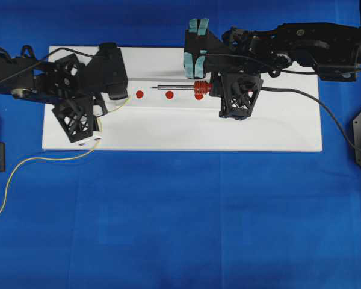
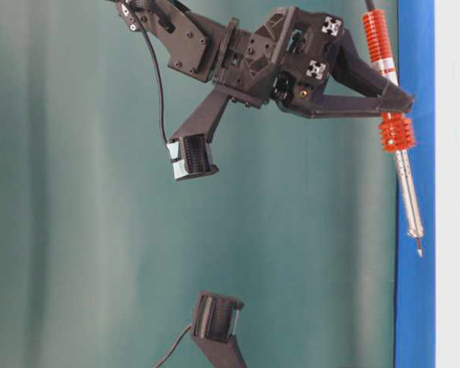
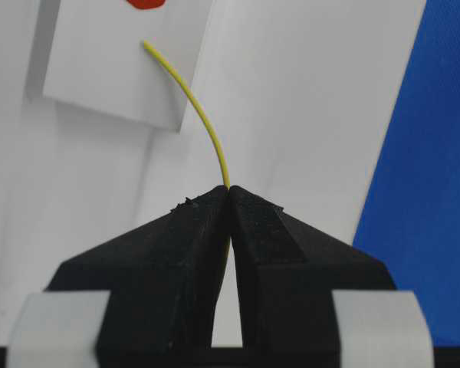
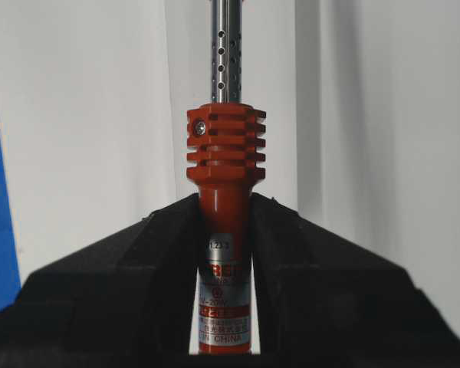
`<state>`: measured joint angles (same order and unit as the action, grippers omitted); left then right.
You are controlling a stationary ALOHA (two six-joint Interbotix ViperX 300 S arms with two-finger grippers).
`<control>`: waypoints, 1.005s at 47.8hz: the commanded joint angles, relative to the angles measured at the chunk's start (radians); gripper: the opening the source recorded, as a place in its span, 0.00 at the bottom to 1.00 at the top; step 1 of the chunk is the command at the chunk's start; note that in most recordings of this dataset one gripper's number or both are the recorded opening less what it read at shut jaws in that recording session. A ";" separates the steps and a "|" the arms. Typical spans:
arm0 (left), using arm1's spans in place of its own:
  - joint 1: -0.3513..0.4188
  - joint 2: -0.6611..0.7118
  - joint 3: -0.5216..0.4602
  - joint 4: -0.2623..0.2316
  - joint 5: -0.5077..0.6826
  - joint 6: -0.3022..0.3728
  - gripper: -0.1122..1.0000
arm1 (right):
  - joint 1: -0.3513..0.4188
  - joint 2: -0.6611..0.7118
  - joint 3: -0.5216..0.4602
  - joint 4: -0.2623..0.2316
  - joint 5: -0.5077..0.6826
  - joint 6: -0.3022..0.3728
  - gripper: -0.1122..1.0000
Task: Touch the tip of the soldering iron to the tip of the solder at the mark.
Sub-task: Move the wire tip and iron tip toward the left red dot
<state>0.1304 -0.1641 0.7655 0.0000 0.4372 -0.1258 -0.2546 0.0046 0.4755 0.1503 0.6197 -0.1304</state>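
Seen from overhead: a white rectangular board (image 1: 180, 129) on a blue cloth-covered table (image 1: 180, 229), three red round marks in a row on it, the left mark (image 1: 139, 93) nearest the left black gripper (image 1: 117, 96), the middle mark (image 1: 169, 94) just below the metal shaft of the soldering iron (image 1: 153, 87). Slim soldering iron with red-orange ribbed handle and thin metal shaft (image 1: 183, 88) lying level, pointing left, held at the handle by the right black gripper (image 1: 213, 89). Thin yellow solder wire (image 1: 42, 158) trailing from the left gripper off the board's lower edge onto the cloth. At table level: right gripper (image 2: 395, 100) clamped on the iron's handle (image 2: 387, 84), shaft tip (image 2: 418, 249) off the board, apart from the marks. From the left wrist: jaws fully closed, pinching the yellow wire (image 3: 203, 123), its free end (image 3: 146, 44) curving up just short of a red mark (image 3: 146, 3). From the right wrist: jaws pressed shut against the red-orange handle (image 4: 225, 199), perforated shaft running straight ahead over the white board (image 4: 84, 115).
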 commanded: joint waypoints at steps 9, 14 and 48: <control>0.002 -0.002 -0.037 0.003 -0.029 0.009 0.11 | -0.002 -0.011 -0.017 -0.002 -0.009 0.002 0.16; 0.002 -0.002 -0.035 0.003 -0.029 0.009 0.11 | -0.002 -0.006 -0.018 -0.002 -0.009 0.002 0.16; 0.012 0.009 -0.040 0.003 -0.031 0.014 0.11 | 0.009 0.072 -0.104 -0.021 0.014 0.000 0.16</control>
<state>0.1396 -0.1473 0.7486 0.0015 0.4126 -0.1135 -0.2531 0.0798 0.4065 0.1335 0.6320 -0.1304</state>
